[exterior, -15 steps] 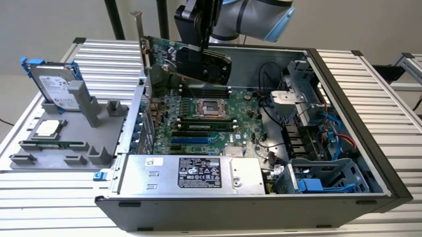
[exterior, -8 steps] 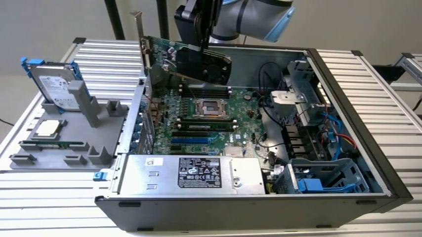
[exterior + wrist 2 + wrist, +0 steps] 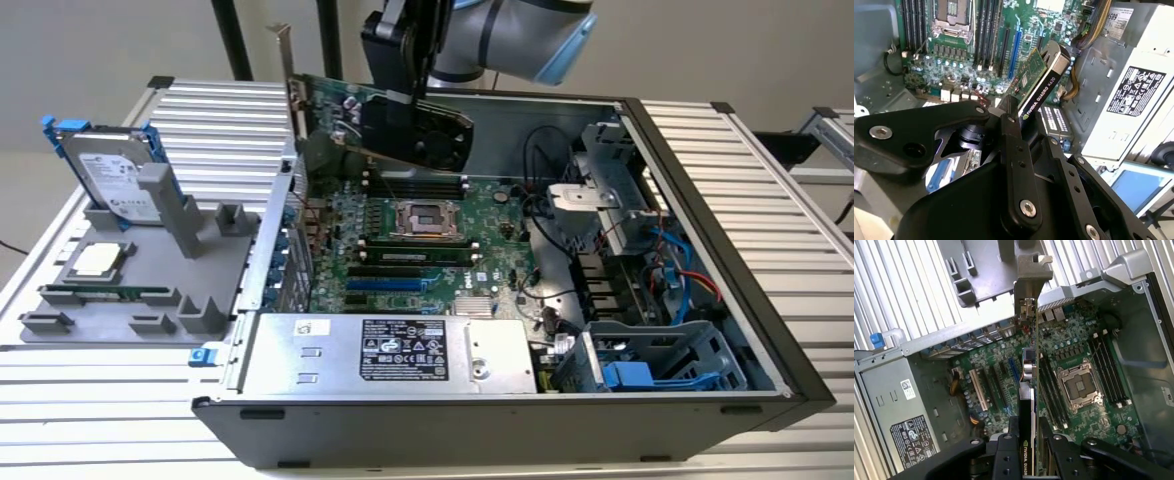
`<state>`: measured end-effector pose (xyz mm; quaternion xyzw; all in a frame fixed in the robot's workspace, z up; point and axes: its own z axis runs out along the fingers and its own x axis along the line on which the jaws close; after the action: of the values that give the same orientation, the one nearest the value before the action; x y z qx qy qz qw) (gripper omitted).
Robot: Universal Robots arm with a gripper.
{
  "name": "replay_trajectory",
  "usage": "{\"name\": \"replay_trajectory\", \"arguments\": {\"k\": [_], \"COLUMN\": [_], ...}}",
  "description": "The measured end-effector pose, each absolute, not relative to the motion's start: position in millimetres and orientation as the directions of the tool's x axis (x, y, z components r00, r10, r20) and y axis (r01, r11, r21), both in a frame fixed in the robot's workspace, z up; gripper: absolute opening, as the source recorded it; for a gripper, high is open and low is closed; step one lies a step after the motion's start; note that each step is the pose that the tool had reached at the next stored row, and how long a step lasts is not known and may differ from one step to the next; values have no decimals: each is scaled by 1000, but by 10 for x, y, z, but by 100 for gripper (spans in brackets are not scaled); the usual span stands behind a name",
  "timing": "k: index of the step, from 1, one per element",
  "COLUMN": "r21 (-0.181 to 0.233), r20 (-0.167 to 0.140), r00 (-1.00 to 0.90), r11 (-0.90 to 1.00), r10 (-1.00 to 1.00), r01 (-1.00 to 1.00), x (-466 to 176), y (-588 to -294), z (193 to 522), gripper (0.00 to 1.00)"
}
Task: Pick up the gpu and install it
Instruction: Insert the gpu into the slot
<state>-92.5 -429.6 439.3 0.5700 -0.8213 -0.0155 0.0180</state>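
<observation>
Here, the gpu (image 3: 350, 108), a short rectangular card with a green circuit board on one face, a black cooler shroud on the other and a silver end bracket (image 3: 280, 45), hangs in the air above the open dark grey computer case (image 3: 467, 435), not seated in any slot; in the exterior view it is tilted, with the bracket end raised toward the exterior view's left and the shroud end lower toward the right; the black two-fingered tool (image 3: 398, 95) pinches it from above. In the first wrist view the gpu (image 3: 1028, 390) shows edge-on, a finger (image 3: 1004, 452) pressed to each face, the bracket reaching toward the case's slotted rear wall; in the second wrist view the shroud's edge (image 3: 1046, 82) juts out past the tool (image 3: 1010, 112).

Below the card lies the green motherboard (image 3: 334, 215) with its square silver processor socket (image 3: 430, 218) and rows of long slots; nearer the case's front sits the boxy silver power supply (image 3: 387, 350).

Outside the case, toward the exterior view's left, a grey moulded fixture tray (image 3: 120, 328) rests on the ribbed aluminium surface (image 3: 107, 420); a silver hard drive in a blue frame (image 3: 114, 170) stands propped in it, and a long narrow green memory stick (image 3: 107, 294) lies nearer the tray's front edge.
</observation>
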Motion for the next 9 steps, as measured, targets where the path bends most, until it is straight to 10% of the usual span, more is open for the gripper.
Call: {"name": "replay_trajectory", "arguments": {"k": [9], "r21": [46], "r20": [12], "r00": [-302], "r11": [303], "r10": [-953], "r01": [-952], "x": [-837], "y": [-4296], "z": [4393], "gripper": [0]}}
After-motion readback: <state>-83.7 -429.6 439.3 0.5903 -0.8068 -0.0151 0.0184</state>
